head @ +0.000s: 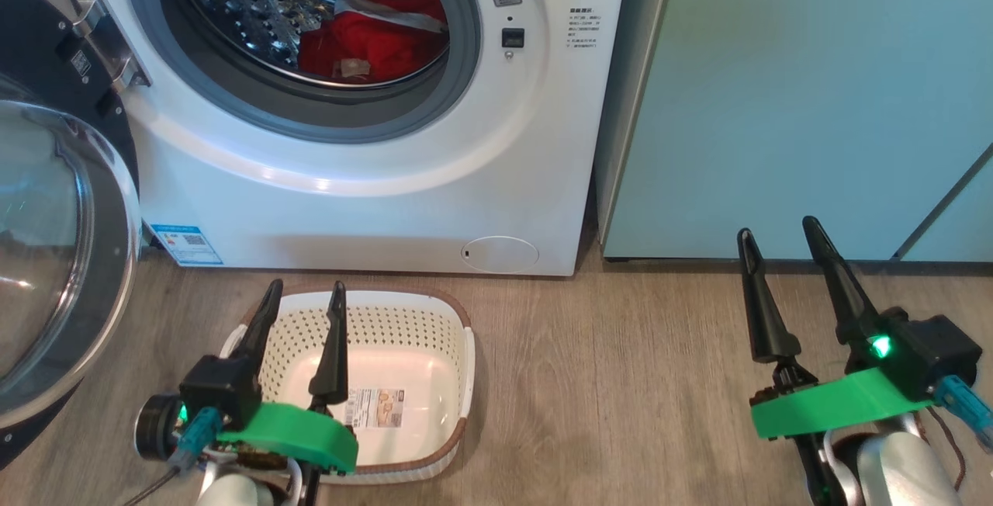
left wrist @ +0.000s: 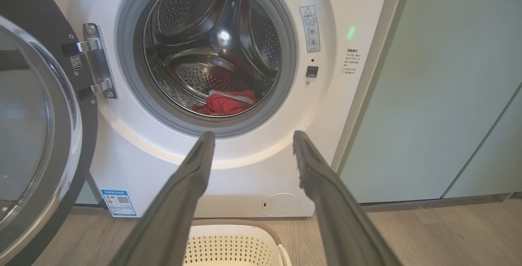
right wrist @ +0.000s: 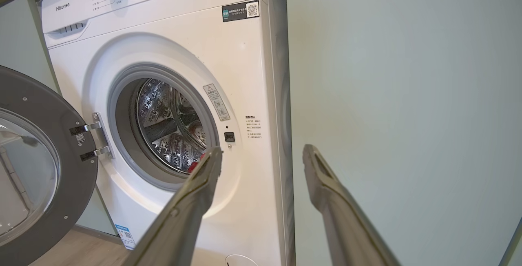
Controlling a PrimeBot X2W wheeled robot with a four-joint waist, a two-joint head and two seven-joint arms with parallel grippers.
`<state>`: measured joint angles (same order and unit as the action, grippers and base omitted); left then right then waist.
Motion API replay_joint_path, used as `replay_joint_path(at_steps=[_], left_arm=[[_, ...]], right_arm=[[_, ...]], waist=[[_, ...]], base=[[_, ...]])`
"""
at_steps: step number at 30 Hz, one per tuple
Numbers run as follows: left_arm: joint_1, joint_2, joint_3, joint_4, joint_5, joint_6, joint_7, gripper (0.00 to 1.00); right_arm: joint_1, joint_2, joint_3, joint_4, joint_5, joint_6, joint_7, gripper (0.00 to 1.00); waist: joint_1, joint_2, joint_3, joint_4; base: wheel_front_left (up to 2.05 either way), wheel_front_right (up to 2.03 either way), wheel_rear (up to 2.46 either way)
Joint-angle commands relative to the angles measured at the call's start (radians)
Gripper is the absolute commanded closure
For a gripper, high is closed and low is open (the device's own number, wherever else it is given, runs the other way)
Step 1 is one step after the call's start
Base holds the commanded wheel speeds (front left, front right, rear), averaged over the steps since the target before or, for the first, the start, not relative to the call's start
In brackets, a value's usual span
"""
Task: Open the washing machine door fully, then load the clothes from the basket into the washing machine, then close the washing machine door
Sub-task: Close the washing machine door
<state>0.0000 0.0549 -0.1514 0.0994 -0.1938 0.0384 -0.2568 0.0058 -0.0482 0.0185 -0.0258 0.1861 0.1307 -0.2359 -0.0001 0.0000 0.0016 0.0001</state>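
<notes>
The washing machine door (head: 46, 258), glossy black rim round domed glass, stands open at left. Beside it the white washing machine (head: 388, 211) holds the crumpled red fabric clothes (head: 372, 44) in its perforated steel drum (head: 248, 17). Nearer, the left gripper (head: 307, 286) spreads wide over the white perforated plastic basket (head: 403, 320); the right gripper (head: 777, 227) gapes wide at right

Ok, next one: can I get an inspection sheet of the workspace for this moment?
Surface: wood-pattern floor, with the basket standing on it.
Job's things: washing machine door wide open at left; red clothes in the drum of the washing machine; no clothes seen in the basket.
Clutter: nothing seen.
Grippers: left gripper open above the basket; right gripper open above the floor; both hold nothing.
Cables: wrist leads short, away from the fingers.
Surroundings: pale teal cabinets right of the machine.
</notes>
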Motion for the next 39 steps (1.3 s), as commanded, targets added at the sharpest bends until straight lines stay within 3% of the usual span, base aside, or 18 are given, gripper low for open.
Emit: replay_joint_path(at_steps=[1, 25, 39], left_arm=[[-0.033, -0.004, 0.04, -0.03, -0.005, 0.003, -0.005, 0.0], [-0.025, -0.003, 0.044, -0.025, 0.02, 0.007, -0.005, 0.0], [-0.026, -0.004, 0.036, -0.019, 0.021, -0.003, -0.005, 0.0]], right_arm=[[-0.021, -0.002, 0.024, -0.032, 0.002, 0.0, 0.006, 0.0], [-0.022, -0.002, 0.038, -0.019, 0.001, 0.0, 0.004, 0.0], [-0.022, -0.002, 0.041, -0.019, -0.001, 0.0, 0.006, 0.0]], waist=[[0.0001, 0.0, 0.0, 0.001], [0.0001, 0.0, -0.005, 0.009], [0.0001, 0.0, -0.008, 0.012]], base=[[0.0, 0.0, 0.0], [-1.57, 1.57, 0.01], [-0.29, 0.29, 0.0]])
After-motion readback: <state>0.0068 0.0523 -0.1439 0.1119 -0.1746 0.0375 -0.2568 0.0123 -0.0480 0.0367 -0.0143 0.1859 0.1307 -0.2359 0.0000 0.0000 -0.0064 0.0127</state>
